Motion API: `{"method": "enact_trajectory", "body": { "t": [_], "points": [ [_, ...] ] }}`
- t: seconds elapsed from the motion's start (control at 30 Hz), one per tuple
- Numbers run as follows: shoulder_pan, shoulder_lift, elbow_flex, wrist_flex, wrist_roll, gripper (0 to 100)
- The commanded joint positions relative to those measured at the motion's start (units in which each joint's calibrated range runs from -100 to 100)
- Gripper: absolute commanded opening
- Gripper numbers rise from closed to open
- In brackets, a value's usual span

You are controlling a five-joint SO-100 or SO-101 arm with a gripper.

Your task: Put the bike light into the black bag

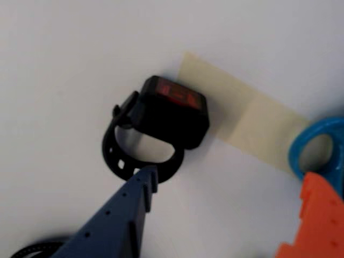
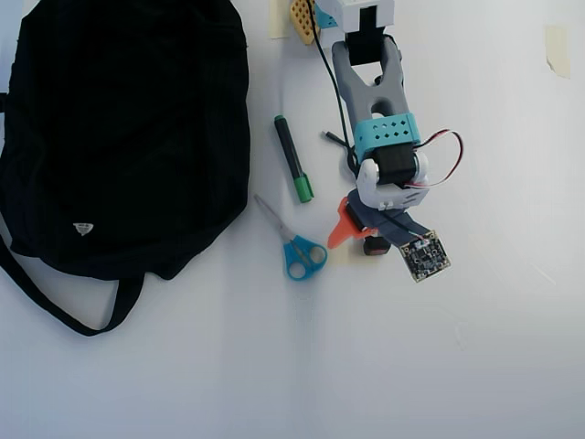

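Observation:
The bike light [image 1: 174, 110] is a small black block with a red face and a round loop strap. It lies on the white table, partly on a strip of beige tape [image 1: 252, 126]. My gripper [image 1: 231, 177] is open and low over it. The blue finger's tip [image 1: 146, 180] is at the strap loop, and the orange finger [image 1: 317, 215] stands apart to the right. In the overhead view the gripper [image 2: 361, 240] covers most of the light [image 2: 377, 245]. The black bag [image 2: 128, 137] lies far left with its strap [image 2: 55, 306] trailing and a small white label.
Blue-handled scissors [image 2: 297, 249] lie between bag and gripper; one handle ring shows in the wrist view [image 1: 317, 148]. A green-capped marker [image 2: 292, 171] lies above them. A coiled black cable [image 1: 32, 250] shows at the wrist view's bottom left. Tape pieces [image 2: 555, 46] sit near the top edge.

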Motion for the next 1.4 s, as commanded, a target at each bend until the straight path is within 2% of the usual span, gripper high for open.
{"method": "enact_trajectory", "body": {
  "t": [0.0, 0.43, 1.37],
  "points": [
    [-0.62, -0.97, -2.17, -0.74, -1.66, 34],
    [-0.99, -0.73, -2.17, -2.37, -3.55, 34],
    [-0.32, 3.17, -1.90, -4.78, -3.60, 34]
  ]
}}
